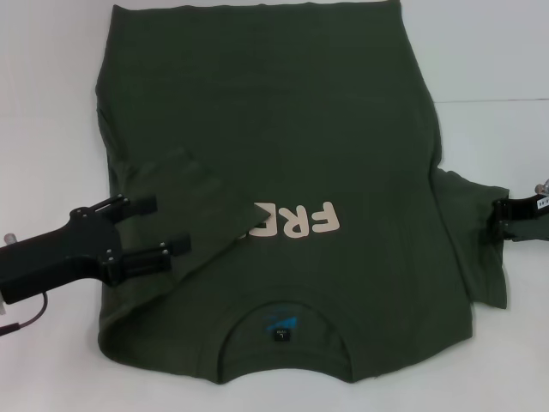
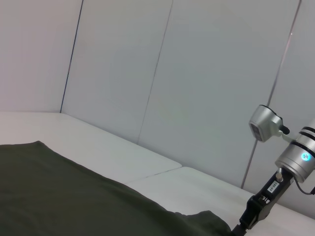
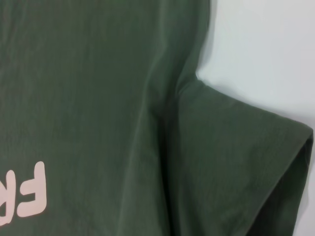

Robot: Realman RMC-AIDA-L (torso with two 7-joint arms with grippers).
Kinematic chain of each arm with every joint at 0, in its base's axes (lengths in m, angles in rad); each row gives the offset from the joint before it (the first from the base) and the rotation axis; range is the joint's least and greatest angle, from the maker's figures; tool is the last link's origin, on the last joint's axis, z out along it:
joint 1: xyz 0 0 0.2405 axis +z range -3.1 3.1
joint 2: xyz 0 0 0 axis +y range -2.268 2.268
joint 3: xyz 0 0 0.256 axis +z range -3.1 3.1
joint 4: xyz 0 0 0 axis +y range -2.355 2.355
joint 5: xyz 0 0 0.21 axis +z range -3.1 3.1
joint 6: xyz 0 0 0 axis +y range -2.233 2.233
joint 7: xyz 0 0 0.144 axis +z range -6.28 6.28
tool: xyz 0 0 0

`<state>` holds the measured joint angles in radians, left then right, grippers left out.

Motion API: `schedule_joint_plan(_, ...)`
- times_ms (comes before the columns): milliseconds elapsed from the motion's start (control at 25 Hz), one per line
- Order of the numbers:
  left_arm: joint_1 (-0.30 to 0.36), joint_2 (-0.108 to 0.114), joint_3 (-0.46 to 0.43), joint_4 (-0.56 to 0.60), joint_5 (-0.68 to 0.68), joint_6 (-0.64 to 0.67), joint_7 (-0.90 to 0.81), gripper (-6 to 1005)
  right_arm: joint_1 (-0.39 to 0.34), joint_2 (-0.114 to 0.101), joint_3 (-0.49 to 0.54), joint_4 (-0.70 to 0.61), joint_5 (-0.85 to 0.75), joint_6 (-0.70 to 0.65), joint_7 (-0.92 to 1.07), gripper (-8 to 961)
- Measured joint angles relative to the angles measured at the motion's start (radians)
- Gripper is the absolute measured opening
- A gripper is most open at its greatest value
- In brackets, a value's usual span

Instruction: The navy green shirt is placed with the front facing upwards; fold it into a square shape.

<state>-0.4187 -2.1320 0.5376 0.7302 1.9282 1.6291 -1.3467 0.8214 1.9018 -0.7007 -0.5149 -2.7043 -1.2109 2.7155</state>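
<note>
The navy green shirt [image 1: 283,129] lies front up on the white table [image 1: 51,103], its collar [image 1: 283,319] nearest me. One sleeve [image 1: 193,202] is folded inward and covers part of the off-white print [image 1: 300,221]. My left gripper [image 1: 170,223] is open, raised over that folded sleeve at the shirt's left side, with nothing between its fingers. My right gripper [image 1: 502,221] is at the outer edge of the other sleeve [image 1: 472,223], which lies spread out. The right wrist view shows that sleeve [image 3: 236,162] and the print [image 3: 29,196]. In the left wrist view, shirt cloth [image 2: 59,191] fills the lower part.
Bare white table surrounds the shirt on the left, right and far sides. A seam in the table [image 1: 497,100] runs at the right. The left wrist view shows pale wall panels [image 2: 172,73] behind the table and my right arm [image 2: 280,172] farther off.
</note>
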Motion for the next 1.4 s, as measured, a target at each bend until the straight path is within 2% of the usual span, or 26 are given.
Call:
schedule_joint_plan(320, 0.000, 0.003, -0.006, 0.000, -0.010, 0.000, 0.000, 937, -0.008, -0.009, 0.004, -0.044, 0.005, -0.017, -0.006, 11)
schedule_joint_plan(640, -0.001, 0.004, -0.009, 0.000, -0.021, 0.000, -0.005, 936, -0.030, -0.042, 0.028, -0.096, 0.007, -0.031, -0.007, 3)
schedule_joint_plan(1040, -0.002, 0.005, -0.010, 0.000, -0.036, 0.000, -0.009, 936, -0.042, -0.071, 0.106, -0.150, 0.037, -0.041, -0.041, 4)
schedule_joint_plan(1400, -0.003, 0.006, -0.010, 0.000, -0.038, -0.002, -0.009, 937, -0.025, -0.082, 0.100, -0.193, 0.092, -0.043, -0.044, 2)
